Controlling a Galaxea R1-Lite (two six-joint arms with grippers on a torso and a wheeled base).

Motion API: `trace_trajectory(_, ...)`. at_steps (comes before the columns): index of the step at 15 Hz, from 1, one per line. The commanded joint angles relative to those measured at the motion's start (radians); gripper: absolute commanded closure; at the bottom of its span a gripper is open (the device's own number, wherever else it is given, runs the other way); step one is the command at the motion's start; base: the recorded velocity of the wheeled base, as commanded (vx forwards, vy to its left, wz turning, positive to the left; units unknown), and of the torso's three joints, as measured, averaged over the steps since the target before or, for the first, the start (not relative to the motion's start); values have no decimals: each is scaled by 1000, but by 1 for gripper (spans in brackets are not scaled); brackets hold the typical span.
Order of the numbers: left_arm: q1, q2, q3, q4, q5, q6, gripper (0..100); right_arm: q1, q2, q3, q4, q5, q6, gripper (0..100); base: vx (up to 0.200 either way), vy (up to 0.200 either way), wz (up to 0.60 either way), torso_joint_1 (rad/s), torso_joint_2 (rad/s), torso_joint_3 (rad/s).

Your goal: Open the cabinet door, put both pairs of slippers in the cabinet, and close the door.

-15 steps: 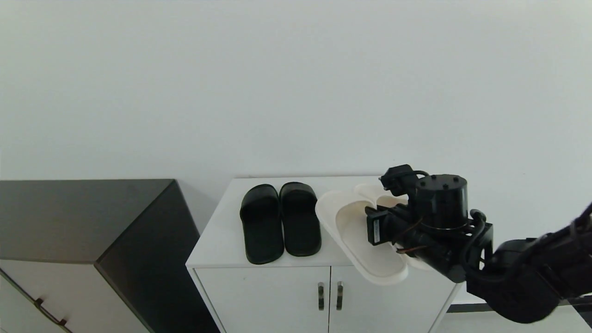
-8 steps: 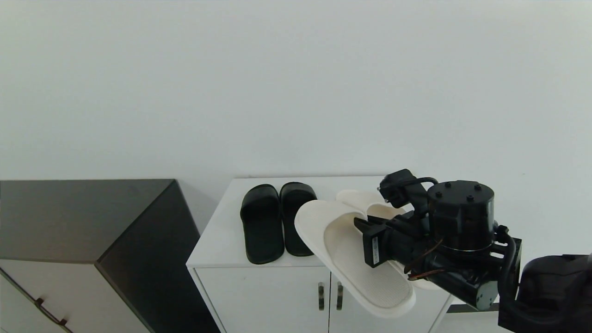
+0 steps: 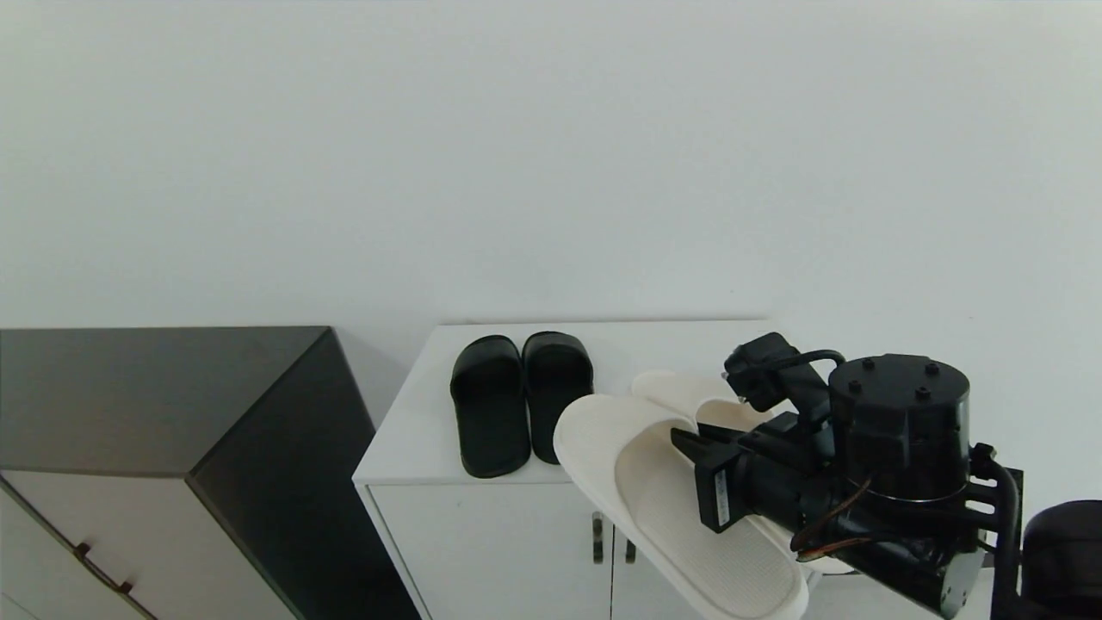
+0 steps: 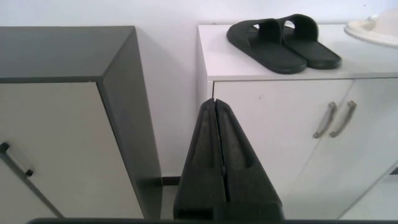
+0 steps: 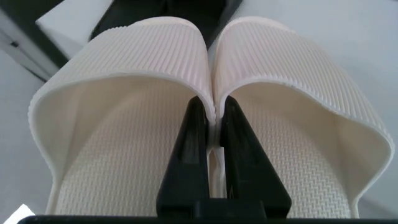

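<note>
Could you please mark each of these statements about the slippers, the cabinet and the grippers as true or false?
1. The right gripper holds both white slippers, pinched together. True.
2. The cabinet doors are open. False: both are closed.
3. The black slippers lie side by side on top of the cabinet. True.
4. The left gripper holds a black slipper. False: it is shut and empty, in front of the cabinet.
</note>
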Motion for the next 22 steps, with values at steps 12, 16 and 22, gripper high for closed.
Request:
trace_trajectory(12,0,0,0,-2,3,0,100,1,-36,71,-7,93,-4,100,-167,0,0,0,0,2)
trace_trajectory(16,0,0,0,-2,3,1,100,-22,-48,68,-7,93,-4,100,0,0,0,0,0,0)
trace_trajectory(22,0,0,0,-2,7,0,100,-24,-59,89,-7,102,-4,100,0,0,0,0,0,0)
